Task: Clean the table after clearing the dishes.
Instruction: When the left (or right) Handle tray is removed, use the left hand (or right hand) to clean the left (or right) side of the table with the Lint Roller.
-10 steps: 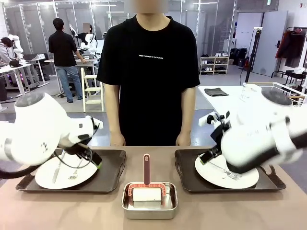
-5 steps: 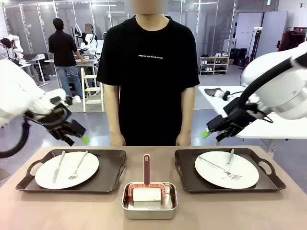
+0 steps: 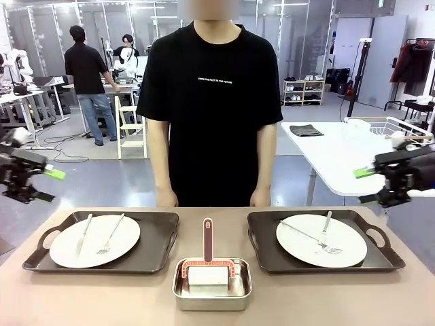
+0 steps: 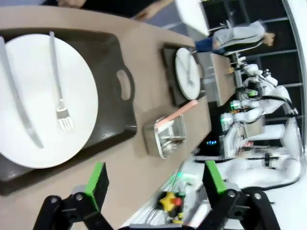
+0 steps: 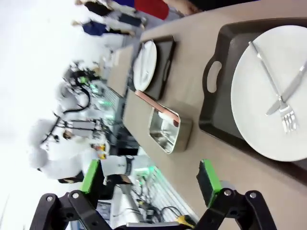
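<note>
Dishes (image 3: 95, 234) lie on the table (image 3: 102, 299) in front of me. Two white plates, each with knife and fork, rest on dark trays (image 3: 160, 238) either side of a steel pan (image 3: 212, 293). My left pincer (image 3: 49, 185) hangs wide open past the table's left edge, my right pincer (image 3: 367, 187) likewise at the right, both empty.

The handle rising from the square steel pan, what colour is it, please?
The upright handle is salmon pink, clearest in the wrist views.

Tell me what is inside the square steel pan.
A white block in a red frame, its pink handle reaching past the far rim. The pan floor beneath is hidden.
</note>
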Robot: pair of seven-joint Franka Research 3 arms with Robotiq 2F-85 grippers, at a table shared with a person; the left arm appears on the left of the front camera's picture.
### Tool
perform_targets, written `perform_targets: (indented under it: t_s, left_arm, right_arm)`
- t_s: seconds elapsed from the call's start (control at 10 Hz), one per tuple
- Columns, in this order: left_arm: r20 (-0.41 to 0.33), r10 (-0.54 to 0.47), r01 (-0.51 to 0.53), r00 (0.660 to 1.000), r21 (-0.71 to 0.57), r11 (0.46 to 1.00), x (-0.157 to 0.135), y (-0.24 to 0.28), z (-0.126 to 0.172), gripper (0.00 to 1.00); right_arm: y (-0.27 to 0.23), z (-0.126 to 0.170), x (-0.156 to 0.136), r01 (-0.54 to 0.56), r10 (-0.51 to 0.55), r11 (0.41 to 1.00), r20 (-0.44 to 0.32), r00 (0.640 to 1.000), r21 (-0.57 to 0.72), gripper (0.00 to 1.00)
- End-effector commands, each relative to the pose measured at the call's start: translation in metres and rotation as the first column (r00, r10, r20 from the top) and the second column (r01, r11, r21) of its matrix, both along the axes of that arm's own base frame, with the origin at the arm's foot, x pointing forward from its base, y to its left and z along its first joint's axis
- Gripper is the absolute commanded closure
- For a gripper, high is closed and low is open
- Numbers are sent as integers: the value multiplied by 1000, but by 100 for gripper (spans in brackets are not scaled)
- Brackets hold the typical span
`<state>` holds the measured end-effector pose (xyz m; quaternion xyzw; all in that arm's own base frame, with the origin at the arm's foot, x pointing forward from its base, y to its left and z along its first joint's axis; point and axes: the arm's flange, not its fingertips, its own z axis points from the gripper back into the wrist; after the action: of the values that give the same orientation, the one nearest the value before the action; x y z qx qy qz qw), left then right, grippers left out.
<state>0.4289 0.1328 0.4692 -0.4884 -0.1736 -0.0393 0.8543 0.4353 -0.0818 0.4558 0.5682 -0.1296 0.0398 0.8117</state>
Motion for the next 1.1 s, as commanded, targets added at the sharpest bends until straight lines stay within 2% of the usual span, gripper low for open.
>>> perform_targets:
  t_s: [0.0, 0.2, 0.4, 0.5, 0.7, 0.9, 1.0]
  left_arm:
    - [15, 24, -22, 1000, -164, 986, -3, 56, -4, 0]
    - [-64, 92, -104, 994, -214, 971, -18, 113, -9, 0]
    - [-113, 214, -238, 970, -291, 927, -44, 170, -17, 0]
    - [-176, 256, -294, 951, -243, 924, -58, 195, -20, 0]
    - [-206, 310, -351, 928, -210, 912, -83, 225, -20, 0]
    - [-208, 310, -347, 928, -174, 922, -86, 224, -17, 0]
    - [-189, 342, -378, 921, -210, 902, -88, 229, -27, 0]
  right_arm:
    - [-38, -3, 7, 75, -72, 994, -39, 997, 83, 0]
    - [-87, -10, 3, 157, -140, 980, -139, 980, 123, 0]
    - [-138, -11, -22, 263, -240, 955, -162, 957, 138, 0]
    - [-161, -11, -39, 311, -287, 941, -174, 942, 135, 0]
    - [-182, -15, -59, 351, -326, 930, -197, 925, 109, 0]
    - [-176, -17, -57, 323, -302, 943, -192, 934, 84, 0]
    - [-193, -22, -62, 367, -346, 923, -169, 923, 113, 0]
